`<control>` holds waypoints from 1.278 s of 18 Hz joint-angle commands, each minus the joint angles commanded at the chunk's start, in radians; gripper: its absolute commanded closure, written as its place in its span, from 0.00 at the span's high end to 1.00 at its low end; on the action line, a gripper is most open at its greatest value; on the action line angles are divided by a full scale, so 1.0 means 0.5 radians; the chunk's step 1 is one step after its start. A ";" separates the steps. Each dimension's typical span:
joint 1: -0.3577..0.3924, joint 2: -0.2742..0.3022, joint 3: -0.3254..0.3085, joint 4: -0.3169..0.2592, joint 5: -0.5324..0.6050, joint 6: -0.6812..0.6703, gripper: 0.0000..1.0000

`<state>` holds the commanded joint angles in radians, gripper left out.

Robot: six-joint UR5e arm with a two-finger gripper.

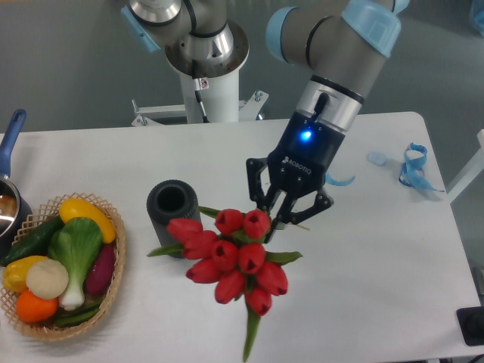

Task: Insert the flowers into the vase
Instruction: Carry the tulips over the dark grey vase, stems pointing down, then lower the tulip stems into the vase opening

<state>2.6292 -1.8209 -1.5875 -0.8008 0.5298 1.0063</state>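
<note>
The flowers (231, 261) are a bunch of red tulip buds with green leaves, above the white table, with one long green stem or leaf pointing toward the front edge. The vase (172, 208) is dark grey and ribbed. It stands upright just left of the bunch, its round mouth empty; the leftmost buds and a leaf overlap its lower right side. My gripper (277, 219) reaches down from the upper right, its fingers drawn together on the green at the bunch's upper right edge. The bunch hangs from my gripper, clear of the table.
A wicker basket (113, 249) of colourful vegetables sits at the front left. A blue-handled metal pot (9, 204) is at the far left edge. A blue ribbon (414, 168) lies at the right edge, and a black object (473, 325) at the front right corner. The robot base (208, 83) stands behind.
</note>
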 joint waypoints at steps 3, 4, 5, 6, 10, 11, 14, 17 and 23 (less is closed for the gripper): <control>0.000 0.012 -0.141 0.034 -0.344 0.079 0.10; 0.000 0.018 -0.193 0.034 -0.463 0.107 0.10; -0.003 0.028 -0.245 0.037 -0.562 0.126 0.10; -0.003 0.046 -0.285 0.040 -0.635 0.156 0.10; -0.003 0.138 -0.475 0.040 -0.847 0.233 0.10; -0.006 0.187 -0.534 0.040 -0.872 0.236 0.10; -0.006 0.294 -0.638 0.040 -0.878 0.236 0.10; -0.009 0.383 -0.730 0.037 -0.879 0.233 0.10; -0.024 0.430 -0.832 0.037 -0.872 0.261 0.10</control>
<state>2.6170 -1.6061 -2.0033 -0.7823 0.0936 1.1366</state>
